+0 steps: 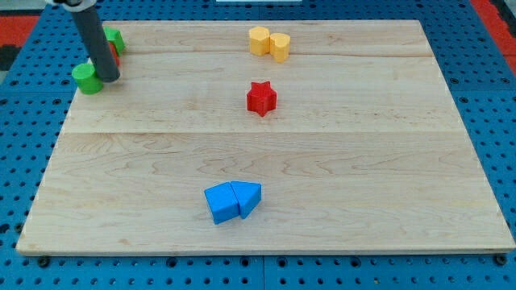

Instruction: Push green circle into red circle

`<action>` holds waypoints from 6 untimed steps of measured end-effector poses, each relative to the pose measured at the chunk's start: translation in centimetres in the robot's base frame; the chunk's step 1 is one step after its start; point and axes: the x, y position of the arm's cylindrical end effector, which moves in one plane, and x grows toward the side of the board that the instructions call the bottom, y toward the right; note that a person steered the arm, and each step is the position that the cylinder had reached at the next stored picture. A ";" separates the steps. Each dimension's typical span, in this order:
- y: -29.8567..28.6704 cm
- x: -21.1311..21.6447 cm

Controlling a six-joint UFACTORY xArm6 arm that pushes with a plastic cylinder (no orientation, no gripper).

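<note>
The green circle (86, 78) sits near the board's top left corner. My tip (110, 80) rests on the board just to its right, touching or nearly touching it. The dark rod rises from there and hides most of the red circle (117, 57), of which only a thin red sliver shows at the rod's right edge. A second green block (114, 39), its shape unclear, lies just above the red sliver, partly behind the rod.
A red star (260, 97) lies above the board's centre. Two yellow blocks (259, 39) (280, 46) touch each other at the top middle. Two blue blocks (220, 202) (247, 197) touch each other at the bottom middle. The wooden board (363, 161) lies on a blue pegboard.
</note>
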 end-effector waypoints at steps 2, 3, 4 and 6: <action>-5.5 1.7; -4.0 -0.4; -3.5 -2.4; -5.7 -7.9</action>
